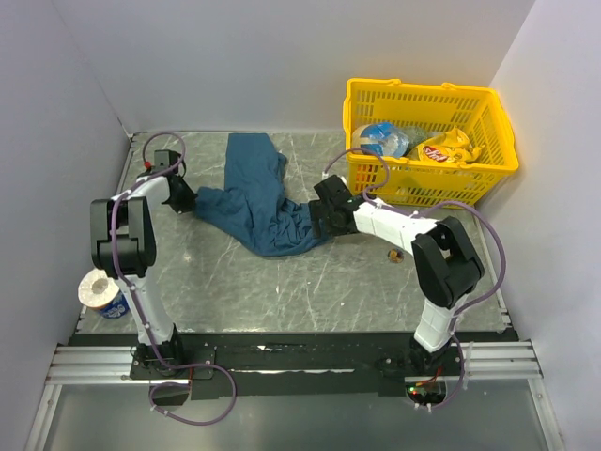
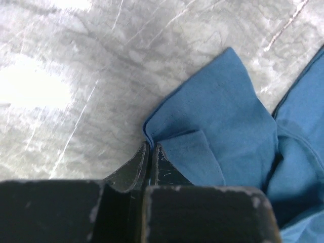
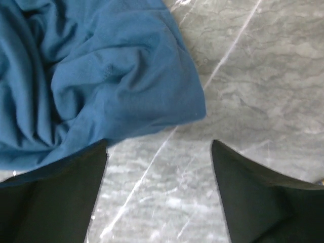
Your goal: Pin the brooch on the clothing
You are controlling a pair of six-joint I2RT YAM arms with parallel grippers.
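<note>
The clothing point(image 1: 258, 188), a dark teal-blue T-shirt, lies crumpled on the grey table between my two arms. My left gripper point(image 1: 188, 205) is at the shirt's left corner. In the left wrist view it point(image 2: 151, 146) is shut on a folded edge of the clothing point(image 2: 228, 116). My right gripper point(image 1: 317, 224) sits low at the shirt's lower right edge. In the right wrist view it point(image 3: 158, 147) is open over bare table, its left finger against the hem of the clothing point(image 3: 101, 76). The brooch point(image 1: 394, 254), a tiny orange-brown speck, lies on the table beside the right forearm.
A yellow basket point(image 1: 498, 141) holding snack bags stands at the back right, close behind the right arm. A toilet paper roll point(image 1: 99, 291) sits at the left edge near the left arm's base. White walls close in the table on three sides.
</note>
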